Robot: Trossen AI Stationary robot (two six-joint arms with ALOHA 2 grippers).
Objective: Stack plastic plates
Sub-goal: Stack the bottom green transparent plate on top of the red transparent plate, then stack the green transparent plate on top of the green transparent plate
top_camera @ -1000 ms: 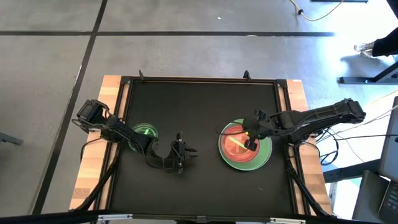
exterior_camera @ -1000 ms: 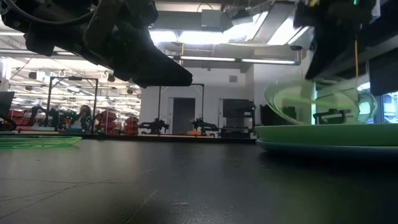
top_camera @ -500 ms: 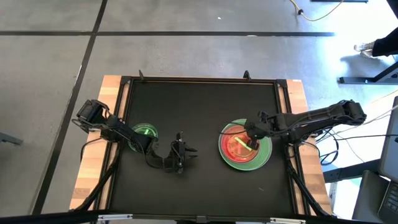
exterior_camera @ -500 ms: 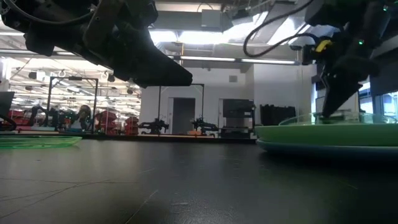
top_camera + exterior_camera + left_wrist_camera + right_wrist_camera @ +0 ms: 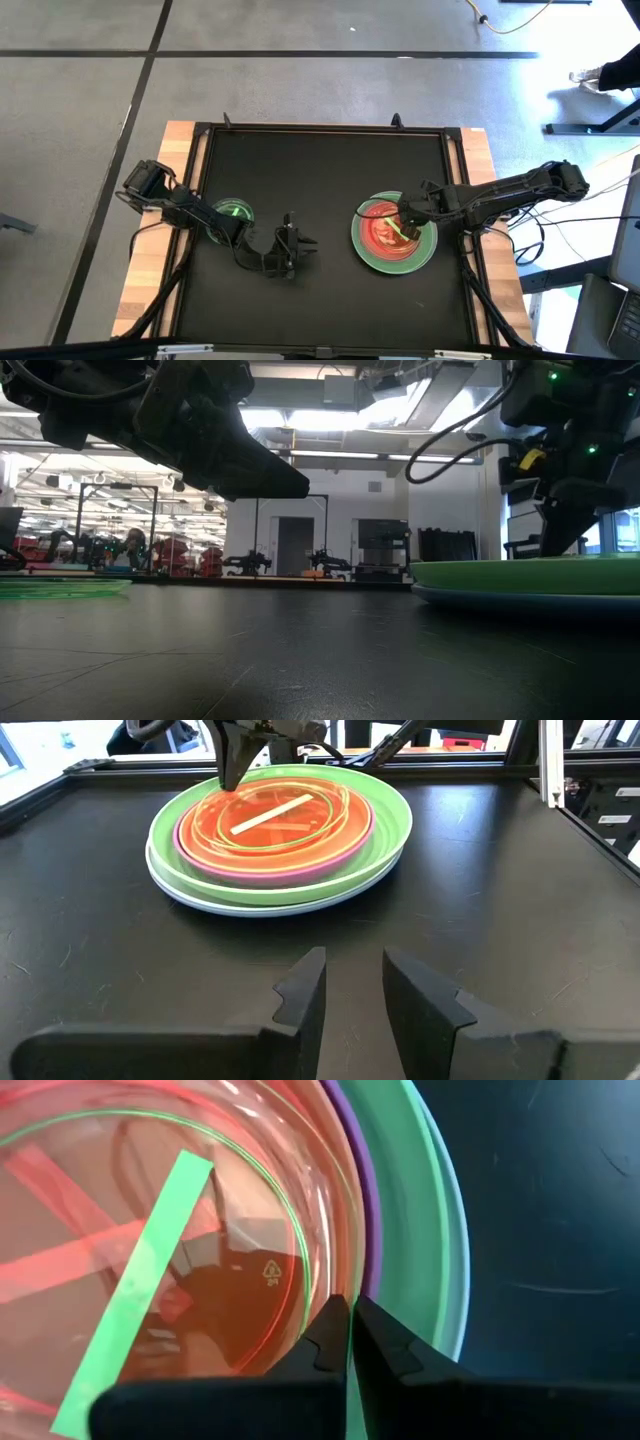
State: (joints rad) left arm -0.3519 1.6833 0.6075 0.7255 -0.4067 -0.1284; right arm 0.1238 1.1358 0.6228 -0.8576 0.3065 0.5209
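Translucent dish point(image 5: 388, 227) lies atop the plate stack point(image 5: 424, 255), its rim pinched by the right gripper point(image 5: 405, 214); the left gripper point(image 5: 352, 982), narrowly parted, hovers empty.

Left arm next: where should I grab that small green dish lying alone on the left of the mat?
Take the small green dish by its rim, on the part facing the mat's middle. It lies flat, so the thin edge is likely the only thing to pinch, with one finger over and one under. The left arm's links cover its outer side, and the left gripper already sits on the open side.
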